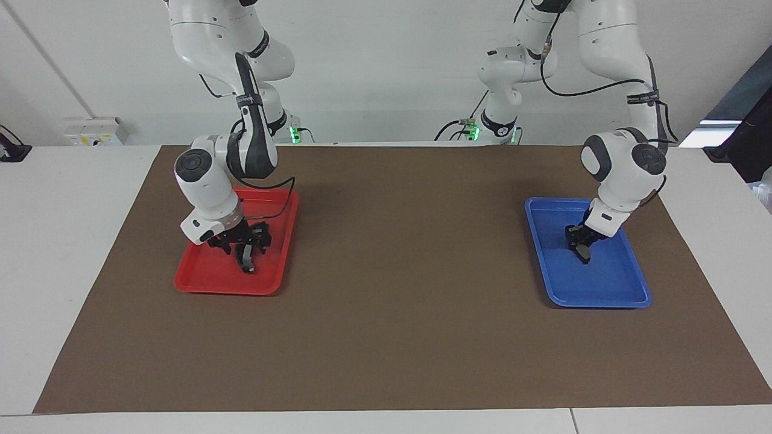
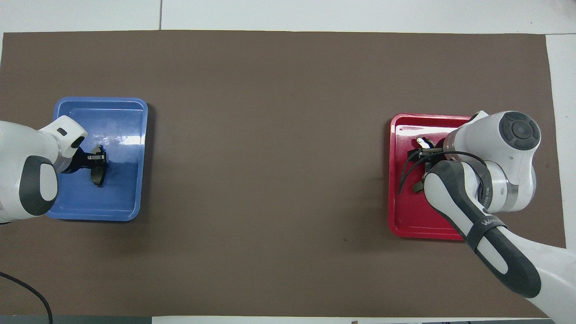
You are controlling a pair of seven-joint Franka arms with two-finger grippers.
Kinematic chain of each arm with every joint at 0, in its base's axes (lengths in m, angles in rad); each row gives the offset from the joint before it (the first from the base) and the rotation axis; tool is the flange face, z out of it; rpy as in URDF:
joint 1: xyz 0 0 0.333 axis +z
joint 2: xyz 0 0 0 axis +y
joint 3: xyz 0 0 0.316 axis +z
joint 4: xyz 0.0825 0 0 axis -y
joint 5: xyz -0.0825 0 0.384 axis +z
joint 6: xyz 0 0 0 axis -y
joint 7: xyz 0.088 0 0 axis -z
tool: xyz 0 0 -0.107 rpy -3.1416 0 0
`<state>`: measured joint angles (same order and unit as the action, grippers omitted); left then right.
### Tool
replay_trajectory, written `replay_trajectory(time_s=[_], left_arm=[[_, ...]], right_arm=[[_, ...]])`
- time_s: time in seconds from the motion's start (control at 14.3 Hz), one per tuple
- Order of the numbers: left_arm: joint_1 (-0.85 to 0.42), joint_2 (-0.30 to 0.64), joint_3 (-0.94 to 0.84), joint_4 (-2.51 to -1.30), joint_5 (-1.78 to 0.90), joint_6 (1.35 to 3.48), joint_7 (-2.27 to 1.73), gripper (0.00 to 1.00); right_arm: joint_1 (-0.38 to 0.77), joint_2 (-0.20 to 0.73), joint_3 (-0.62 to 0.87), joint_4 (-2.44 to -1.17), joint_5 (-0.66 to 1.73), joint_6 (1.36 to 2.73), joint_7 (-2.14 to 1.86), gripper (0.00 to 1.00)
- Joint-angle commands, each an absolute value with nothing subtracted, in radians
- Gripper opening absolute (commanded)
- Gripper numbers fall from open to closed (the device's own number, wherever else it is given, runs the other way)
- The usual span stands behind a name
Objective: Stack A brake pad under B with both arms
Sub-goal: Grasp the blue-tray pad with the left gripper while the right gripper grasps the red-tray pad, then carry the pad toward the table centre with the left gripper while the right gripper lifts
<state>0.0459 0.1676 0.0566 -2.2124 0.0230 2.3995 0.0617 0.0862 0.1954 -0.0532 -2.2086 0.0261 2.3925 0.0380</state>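
You have both arms down in their trays, one at each end of the brown mat (image 1: 398, 337) that covers the middle of the white table (image 1: 60, 253). The left gripper (image 1: 582, 248) is low inside the blue tray (image 1: 603, 295), which sits at the left arm's end of the table, near the mat's edge on that side. Its fingers are closed on a short, dark pad, the A brake pad (image 2: 98, 173), and from overhead you see the pad's all-dark, fairly straight body running across the gripper, over the tray's floor; whether the pad rests on the tray or is just off it, you cannot tell from here. The right gripper (image 1: 246, 256) is inside the red tray (image 1: 199, 280) at the right arm's end of the table, pointing straight down over the tray's middle. Between its fingers you can make out a dark curved piece with a pale patch at its end, B (image 2: 423, 143), though the arm hides most of it from above. The fingers are still open around it, and in the facing view the piece lies on the tray floor. The two trays lie well apart, with bare mat between them.
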Motion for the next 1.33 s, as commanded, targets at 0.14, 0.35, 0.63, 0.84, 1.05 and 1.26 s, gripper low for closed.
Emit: replay_trajectory(time_s=[0.14, 0.35, 0.63, 0.84, 1.05, 1.26], left_arm=[[0.005, 0.083, 0.049, -2.137, 0.032, 2.222, 0.064, 0.08], [-0.124, 0.084, 0.049, -2.050, 0.032, 2.117, -0.009, 0.05], [-0.318, 0.092, 0.048, -2.054, 0.032, 2.149, -0.237, 0.02], [-0.464, 0.139, 0.048, -2.052, 0.032, 2.242, -0.420, 0.02], [-0.547, 0.211, 0.048, -2.048, 0.032, 2.327, -0.509, 0.02], [-0.609, 0.274, 0.048, -2.040, 0.032, 2.359, -0.522, 0.03]], right_arm=[[0.078, 0.186, -0.052, -2.221, 0.041, 2.382, 0.020, 0.91], [0.074, 0.184, -0.054, -2.220, 0.041, 2.367, 0.002, 0.86], [0.074, 0.176, -0.052, -2.212, 0.041, 2.338, -0.003, 0.76], [0.074, 0.172, -0.054, -2.212, 0.041, 2.324, -0.005, 0.63], [0.071, 0.172, -0.054, -2.210, 0.041, 2.321, -0.020, 0.37], [0.068, 0.170, -0.054, -2.206, 0.041, 2.298, -0.035, 0.04]])
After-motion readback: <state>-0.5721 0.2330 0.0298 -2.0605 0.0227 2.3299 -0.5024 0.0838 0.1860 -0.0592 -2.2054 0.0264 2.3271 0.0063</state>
